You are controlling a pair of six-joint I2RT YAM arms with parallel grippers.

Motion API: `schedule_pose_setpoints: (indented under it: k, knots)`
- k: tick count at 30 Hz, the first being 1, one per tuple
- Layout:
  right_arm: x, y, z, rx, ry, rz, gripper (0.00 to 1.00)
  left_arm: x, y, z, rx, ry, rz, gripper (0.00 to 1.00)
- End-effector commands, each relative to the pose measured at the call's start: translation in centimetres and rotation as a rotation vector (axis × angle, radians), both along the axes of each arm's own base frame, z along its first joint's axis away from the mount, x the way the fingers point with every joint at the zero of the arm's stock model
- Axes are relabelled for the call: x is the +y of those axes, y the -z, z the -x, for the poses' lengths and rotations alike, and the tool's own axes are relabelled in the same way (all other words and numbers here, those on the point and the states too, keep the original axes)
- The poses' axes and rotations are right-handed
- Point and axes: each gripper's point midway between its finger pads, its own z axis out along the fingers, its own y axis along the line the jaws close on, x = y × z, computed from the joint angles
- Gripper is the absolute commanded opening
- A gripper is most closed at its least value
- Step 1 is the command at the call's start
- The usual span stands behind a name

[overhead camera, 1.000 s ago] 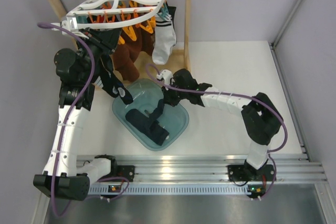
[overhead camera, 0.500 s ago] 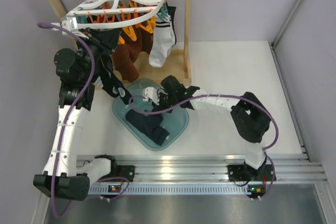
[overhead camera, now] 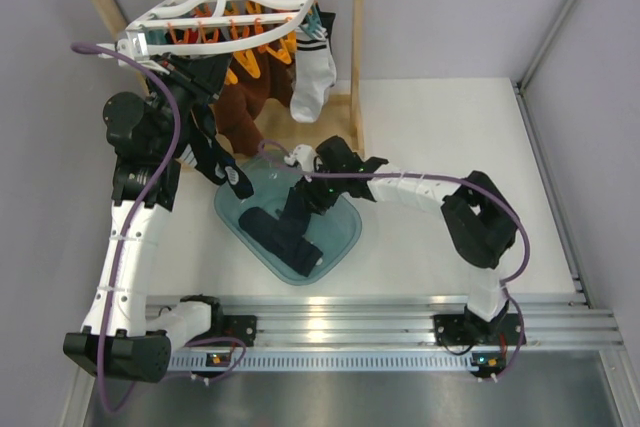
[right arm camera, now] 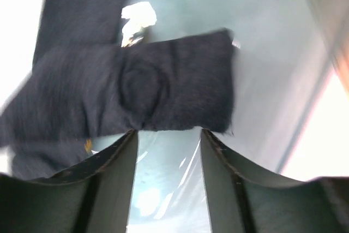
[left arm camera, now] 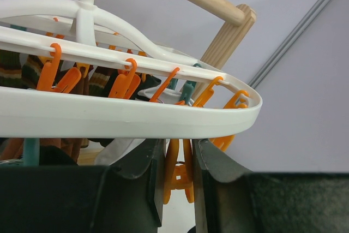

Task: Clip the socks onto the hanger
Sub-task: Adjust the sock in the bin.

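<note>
The white lattice hanger (overhead camera: 222,9) hangs from the wooden rack with orange and teal clips under it. My left gripper (overhead camera: 208,75) is raised under the hanger's rim (left arm camera: 136,118) and shut on an orange clip (left arm camera: 178,174), squeezing it between both fingers. Dark socks (overhead camera: 283,235) lie in a teal tub (overhead camera: 345,243). My right gripper (overhead camera: 299,209) hovers low over them, open and holding nothing. Just past its fingertips (right arm camera: 134,133) lies a navy sock (right arm camera: 136,92).
The wooden rack (overhead camera: 356,42) stands at the back left. A white sock with dark stripes (overhead camera: 311,75) and brown socks (overhead camera: 240,112) hang from the hanger. A dark strip of cloth (overhead camera: 215,159) hangs beside the left arm. White tabletop (overhead camera: 440,127) stretches right of the tub.
My right gripper has gone from shut to open, staying low over the dark socks. The left gripper has kept its grip on the clip.
</note>
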Motion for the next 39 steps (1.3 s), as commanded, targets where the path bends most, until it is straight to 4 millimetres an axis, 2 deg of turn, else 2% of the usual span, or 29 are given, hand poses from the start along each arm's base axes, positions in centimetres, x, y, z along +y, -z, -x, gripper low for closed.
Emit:
schedule_pose_setpoints:
  k: [1, 2, 4, 7, 10, 11, 15, 16, 18, 23, 30, 33, 36, 37, 39]
  knots:
    - [1.0, -4.4, -1.4, 0.175, 0.357, -0.204, 0.50, 1.1, -0.9, -0.6, -0.025, -0.054, 0.016, 0.00]
    - [1.5, -5.2, -1.4, 0.229, 0.435, -0.268, 0.52, 1.1, -0.9, -0.7, -0.025, -0.053, 0.014, 0.00]
    - [1.1, -4.9, -1.4, 0.280, 0.534, -0.294, 0.59, 1.1, -0.8, -0.7, -0.024, -0.055, 0.014, 0.00]
    - [0.8, -4.3, -2.2, 0.339, 0.706, -0.305, 0.64, 1.1, -0.6, -0.8, -0.019, -0.055, 0.016, 0.00]
    - [1.0, -3.6, -2.2, 0.376, 0.807, -0.283, 0.64, 1.2, -0.6, -0.8, -0.019, -0.058, 0.017, 0.00]
    - [0.8, -3.4, -2.7, 0.371, 0.866, -0.284, 0.64, 1.2, -0.6, -0.8, -0.019, -0.060, 0.017, 0.00]
    - [1.6, -3.0, -3.1, 0.380, 0.943, -0.275, 0.61, 1.3, -0.6, -0.8, -0.020, -0.065, 0.016, 0.00]
    - [1.4, -2.2, -2.9, 0.379, 0.969, -0.243, 0.60, 1.3, -0.4, -0.9, -0.016, -0.066, 0.018, 0.00]
    - [1.7, -2.1, -2.8, 0.393, 0.997, -0.245, 0.62, 1.4, -0.6, -0.8, -0.020, -0.069, 0.016, 0.00]
    - [1.7, 0.1, -1.9, 0.419, 1.073, -0.171, 0.67, 1.4, -0.7, -0.7, -0.026, -0.071, 0.013, 0.00]
    - [1.5, 2.7, -2.3, 0.424, 1.140, -0.127, 0.70, 1.4, -0.3, -0.7, -0.022, -0.074, 0.002, 0.00]
    - [1.8, 4.7, -2.5, 0.435, 1.158, -0.096, 0.71, 1.4, 0.0, -0.7, -0.015, -0.070, 0.002, 0.00]
    - [2.1, 5.3, -2.4, 0.419, 1.117, -0.083, 0.63, 1.5, 0.1, -0.7, -0.012, -0.077, 0.001, 0.00]
    - [2.4, 5.2, -2.6, 0.397, 1.078, -0.086, 0.43, 1.5, 0.2, -0.8, -0.009, -0.079, -0.001, 0.00]
    - [2.6, 4.3, -2.8, 0.358, 1.020, -0.099, 0.21, 1.5, 0.2, -0.8, -0.006, -0.079, -0.003, 0.00]
